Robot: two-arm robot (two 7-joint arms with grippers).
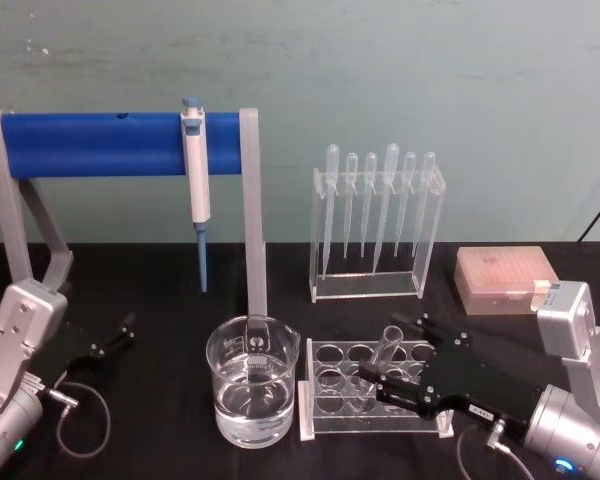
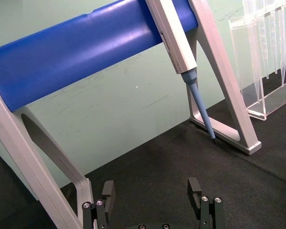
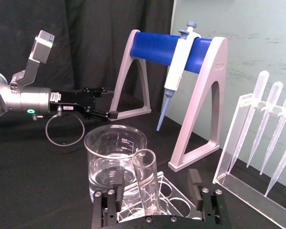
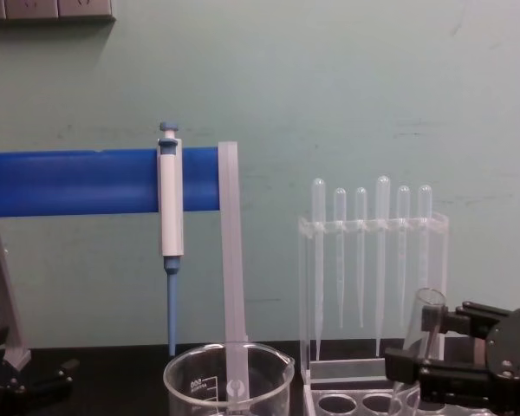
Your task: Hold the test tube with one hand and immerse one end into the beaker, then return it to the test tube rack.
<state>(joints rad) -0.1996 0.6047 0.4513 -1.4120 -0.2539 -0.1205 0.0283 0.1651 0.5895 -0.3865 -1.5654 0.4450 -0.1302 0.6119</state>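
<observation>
A black cloth covers the table (image 1: 160, 300) in front of a pale green wall. The right gripper (image 1: 400, 375) reaches in over a clear rack (image 1: 325, 425) of round holes, its jaws spread wide on either side of the single test tube (image 1: 385, 352) without pressing it. The tube stands in the rack leaning, its open rim up and tipped toward the gripper's palm, rounded end down in a hole. Just beyond the fingertips sits one beaker (image 1: 252, 380) holding clear liquid. Behind the gripper, six pipettes (image 1: 378, 205) hang in a stand. The left gripper (image 1: 108, 338) rests open, empty, well apart beside the blue-barred stand carrying one pipettor (image 1: 196, 180).
</observation>
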